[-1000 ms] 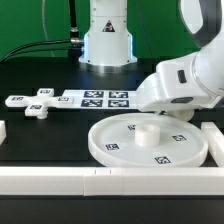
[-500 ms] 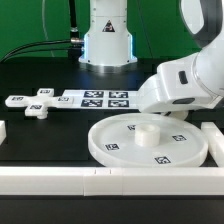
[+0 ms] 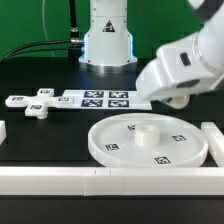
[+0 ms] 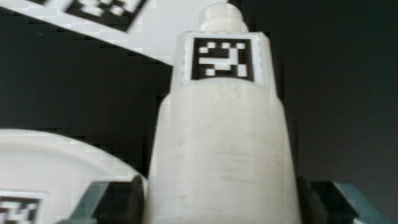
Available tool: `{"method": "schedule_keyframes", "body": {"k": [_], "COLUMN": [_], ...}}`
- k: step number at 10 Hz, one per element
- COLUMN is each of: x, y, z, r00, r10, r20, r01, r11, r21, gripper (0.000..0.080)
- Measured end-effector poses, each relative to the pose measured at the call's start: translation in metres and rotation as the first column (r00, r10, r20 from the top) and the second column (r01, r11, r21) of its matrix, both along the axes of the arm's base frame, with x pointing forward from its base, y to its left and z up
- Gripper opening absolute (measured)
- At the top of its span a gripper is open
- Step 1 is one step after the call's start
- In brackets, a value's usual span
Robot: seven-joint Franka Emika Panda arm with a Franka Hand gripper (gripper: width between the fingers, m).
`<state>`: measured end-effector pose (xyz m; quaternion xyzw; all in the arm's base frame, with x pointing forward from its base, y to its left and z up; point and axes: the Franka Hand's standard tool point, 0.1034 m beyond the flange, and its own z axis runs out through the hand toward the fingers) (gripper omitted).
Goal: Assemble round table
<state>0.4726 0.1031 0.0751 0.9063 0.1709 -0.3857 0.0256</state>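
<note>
Gripper (image 4: 222,200): clenched on the leg (image 4: 217,150), which sits pinched between both fingers (image 4: 111,200).
Leg: off the bench (image 3: 60,135) and near the disc (image 3: 150,140); we judge it is gripped low so the free end can seat in the hub (image 3: 143,128).
Disc: flat, rim up, by the bench's front edge on the exterior view's right; hub bare.
Foot (image 3: 38,105): parked well apart, toward the edge on the exterior view's left, touching the marker board (image 3: 95,98).
Surface: black bench, white bars (image 3: 60,180) along the front edge.
Room: green backdrop, arm base (image 3: 107,35) at the back edge.
</note>
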Motion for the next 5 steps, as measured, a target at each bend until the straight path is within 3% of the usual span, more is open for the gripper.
{"method": "schedule_keyframes", "body": {"k": [2, 3, 5], "x": [0.026, 0.02, 0.027], "y": [-0.005, -0.006, -0.006], "z": [0.016, 0.015, 0.011], "r00": [0.991, 0.994, 0.99], "r10": [0.104, 0.082, 0.086], "r20": [0.084, 0.075, 0.112], "r01": [-0.116, -0.091, -0.101], "r11": [0.982, 0.988, 0.985], "r21": [0.148, 0.124, 0.136], "gripper": [0.0407, 0.0407, 0.0407]}}
